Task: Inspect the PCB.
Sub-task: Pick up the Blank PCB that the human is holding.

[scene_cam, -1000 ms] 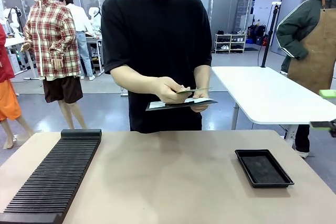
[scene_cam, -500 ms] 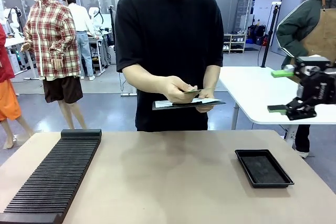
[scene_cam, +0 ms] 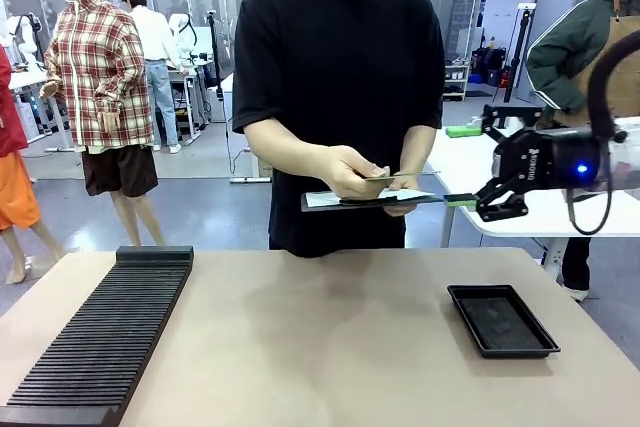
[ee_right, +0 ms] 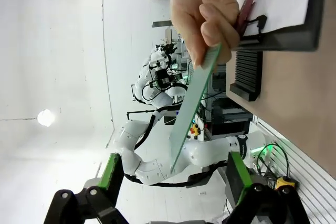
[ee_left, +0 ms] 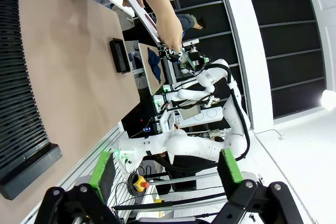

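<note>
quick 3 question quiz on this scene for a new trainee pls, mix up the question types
1. True or false: the person's hand holds the PCB over the clipboard.
2. Where is the black tray? a) on the table, toward the robot's right b) held by the person c) on the clipboard
3. Complete: the right gripper, close to the clipboard, has its jaws ____.
Key: 1 true; 2 a; 3 open.
</note>
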`<state>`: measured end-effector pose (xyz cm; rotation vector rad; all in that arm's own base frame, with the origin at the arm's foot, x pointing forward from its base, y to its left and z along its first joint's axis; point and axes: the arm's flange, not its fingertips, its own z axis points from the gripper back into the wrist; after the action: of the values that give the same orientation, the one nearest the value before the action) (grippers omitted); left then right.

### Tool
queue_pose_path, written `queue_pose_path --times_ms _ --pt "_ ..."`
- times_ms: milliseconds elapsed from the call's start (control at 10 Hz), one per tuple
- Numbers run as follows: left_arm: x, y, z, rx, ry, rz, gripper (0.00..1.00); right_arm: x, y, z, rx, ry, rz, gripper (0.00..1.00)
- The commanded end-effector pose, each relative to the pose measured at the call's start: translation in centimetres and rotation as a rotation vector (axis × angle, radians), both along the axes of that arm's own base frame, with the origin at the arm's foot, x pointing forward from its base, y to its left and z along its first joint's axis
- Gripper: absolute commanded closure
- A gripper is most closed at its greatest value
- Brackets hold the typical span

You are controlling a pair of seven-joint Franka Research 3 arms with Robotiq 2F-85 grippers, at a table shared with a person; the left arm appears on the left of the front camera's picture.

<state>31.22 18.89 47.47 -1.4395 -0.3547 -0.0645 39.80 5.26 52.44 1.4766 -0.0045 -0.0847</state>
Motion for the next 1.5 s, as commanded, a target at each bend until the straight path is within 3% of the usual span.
queue_pose_path --times_ms 0,500,600,700,800,900,1000,1100,1200,1400 --pt "0.0 0.1 0.4 0.006 0.009 0.000 0.00 1.3 1.3 0.2 0.019 0.054 0.005 0.00" --pt "0.0 0.1 0.4 0.006 0.009 0.000 0.00 2.2 4.0 -1.2 0.042 0.131 0.019 0.00" --pt "0.0 0.1 0.4 0.006 0.009 0.000 0.00 2.2 4.5 -1.4 0.046 0.146 0.021 0.09" --pt "0.0 0.1 0.4 0.006 0.009 0.000 0.00 2.1 5.0 -1.7 0.049 0.151 0.028 0.34" --pt "0.0 0.1 0.4 0.006 0.009 0.000 0.00 2.2 5.4 -1.8 0.051 0.157 0.029 0.69" --pt "0.0 0.1 0.4 0.006 0.009 0.000 0.00 2.4 6.0 -1.8 0.048 0.159 0.031 0.94" --pt "0.0 0.1 0.4 0.006 0.009 0.000 0.00 2.5 6.4 -2.0 0.049 0.166 0.035 1.00" --pt "0.0 0.1 0.4 0.006 0.009 0.000 0.00 2.5 6.6 -2.2 0.053 0.176 0.035 0.76" --pt "0.0 0.1 0.4 0.006 0.009 0.000 0.00 2.5 6.7 -2.3 0.054 0.178 0.039 1.00" --pt "0.0 0.1 0.4 0.006 0.009 0.000 0.00 2.3 7.0 -2.5 0.058 0.183 0.048 1.00"
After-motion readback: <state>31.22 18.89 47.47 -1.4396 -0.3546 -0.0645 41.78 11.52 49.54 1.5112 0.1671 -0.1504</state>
